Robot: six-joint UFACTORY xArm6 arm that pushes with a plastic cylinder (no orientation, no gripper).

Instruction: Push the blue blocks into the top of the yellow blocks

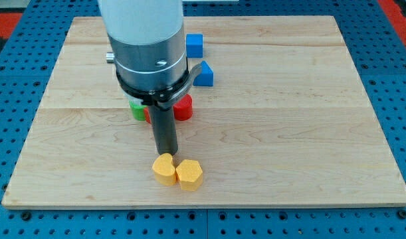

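Two yellow blocks sit side by side near the view's bottom centre: a yellow heart-like block [164, 170] and a yellow hexagon block [189, 175], touching each other. A blue cube [194, 45] sits near the view's top, and a blue triangular block [204, 75] lies just below it, partly behind the arm. My tip [167, 153] stands right above the left yellow block, touching or nearly touching its top edge. The blue blocks lie well above the tip.
A red block [183, 107] and a green block [137, 109] lie under the arm's body, partly hidden, above the tip. The wooden board [309, 119] rests on a blue pegboard table. The arm's grey body [149, 46] covers the upper middle.
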